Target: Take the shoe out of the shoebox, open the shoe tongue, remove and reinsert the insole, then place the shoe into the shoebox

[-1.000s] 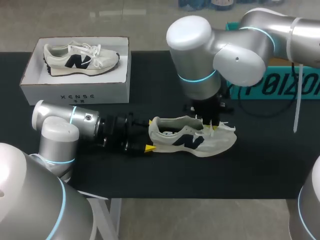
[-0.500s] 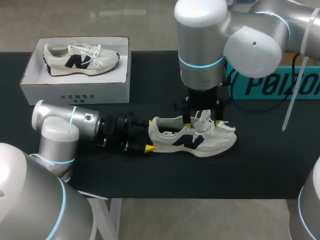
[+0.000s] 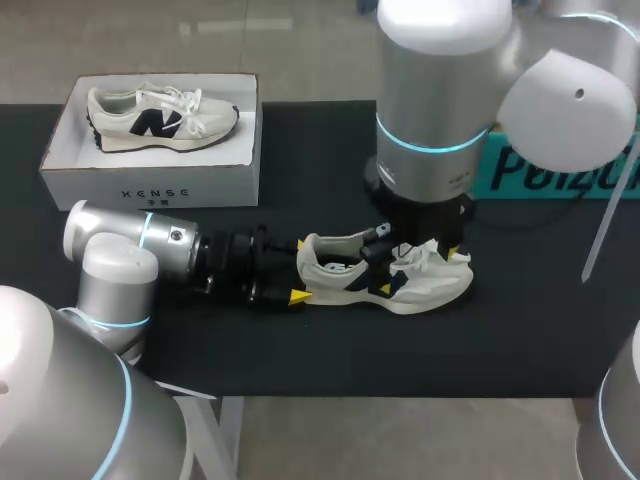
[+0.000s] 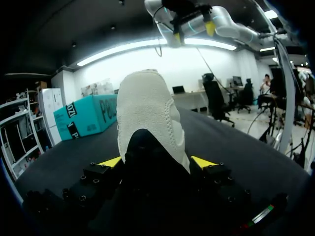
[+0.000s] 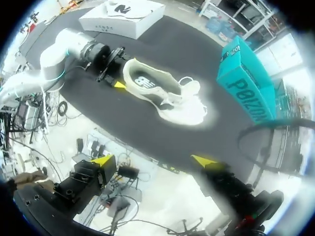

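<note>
The white mesh sneaker with a navy logo (image 3: 385,275) stood on the black surface (image 3: 300,350), outside the white cardboard shoebox (image 3: 150,180) (a matching sneaker (image 3: 160,118) sat inside). Your left end effector (image 3: 299,270) clamped its heel (image 3: 308,262); your right end effector (image 5: 153,161) hung above, spread wide. Opening the tongue (image 3: 405,252) seemed in hand: you'd next lower onto it.

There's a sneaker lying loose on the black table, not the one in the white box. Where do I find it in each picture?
Head view: the loose sneaker lies mid-table, partly under the big right arm.
Left wrist view: its heel stands close up between the left arm's jaws.
Right wrist view: it lies on the table ahead of the right arm's jaws.
Shared landmark: the teal box on the table, seen in all three.
</note>
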{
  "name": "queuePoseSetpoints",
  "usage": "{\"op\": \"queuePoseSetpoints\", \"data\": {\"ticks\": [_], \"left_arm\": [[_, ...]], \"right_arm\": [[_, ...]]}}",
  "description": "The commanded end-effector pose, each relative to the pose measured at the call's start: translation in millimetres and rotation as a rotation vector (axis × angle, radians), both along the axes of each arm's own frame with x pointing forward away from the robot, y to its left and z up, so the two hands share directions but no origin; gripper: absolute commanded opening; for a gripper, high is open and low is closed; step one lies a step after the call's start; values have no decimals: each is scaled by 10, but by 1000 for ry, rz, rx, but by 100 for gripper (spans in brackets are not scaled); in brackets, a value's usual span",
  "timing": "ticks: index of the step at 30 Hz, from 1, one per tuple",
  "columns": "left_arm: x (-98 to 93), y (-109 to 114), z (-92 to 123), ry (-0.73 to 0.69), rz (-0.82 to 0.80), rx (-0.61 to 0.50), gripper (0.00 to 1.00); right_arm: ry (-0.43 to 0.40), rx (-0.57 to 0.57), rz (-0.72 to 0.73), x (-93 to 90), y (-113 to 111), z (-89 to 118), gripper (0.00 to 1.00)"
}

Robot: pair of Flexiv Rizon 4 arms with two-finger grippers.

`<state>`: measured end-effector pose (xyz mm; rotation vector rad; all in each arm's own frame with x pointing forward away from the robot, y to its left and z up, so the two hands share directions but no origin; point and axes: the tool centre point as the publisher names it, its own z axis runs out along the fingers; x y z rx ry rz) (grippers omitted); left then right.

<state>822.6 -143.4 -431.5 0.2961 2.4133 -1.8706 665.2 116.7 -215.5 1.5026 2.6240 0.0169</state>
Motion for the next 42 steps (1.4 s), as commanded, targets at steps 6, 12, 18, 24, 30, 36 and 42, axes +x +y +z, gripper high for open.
{"op": "queuePoseSetpoints", "data": {"ticks": [6,12,18,24,30,36,42], "left_arm": [[-13,2,-23,-2,2,0,0],[-13,2,-23,-2,2,0,0],[-13,2,-23,-2,2,0,0],[-13,2,-23,-2,2,0,0],[-13,2,-23,-2,2,0,0],[-13,2,-23,-2,2,0,0],[-13,2,-23,-2,2,0,0]], "right_arm": [[126,114,800,18,-75,-50,100],[122,120,877,29,38,-34,100],[135,25,950,71,317,0,100],[160,0,944,240,556,-114,0],[177,25,875,376,611,-258,0],[189,42,856,499,564,-406,0],[189,27,866,682,541,-495,0]]}}
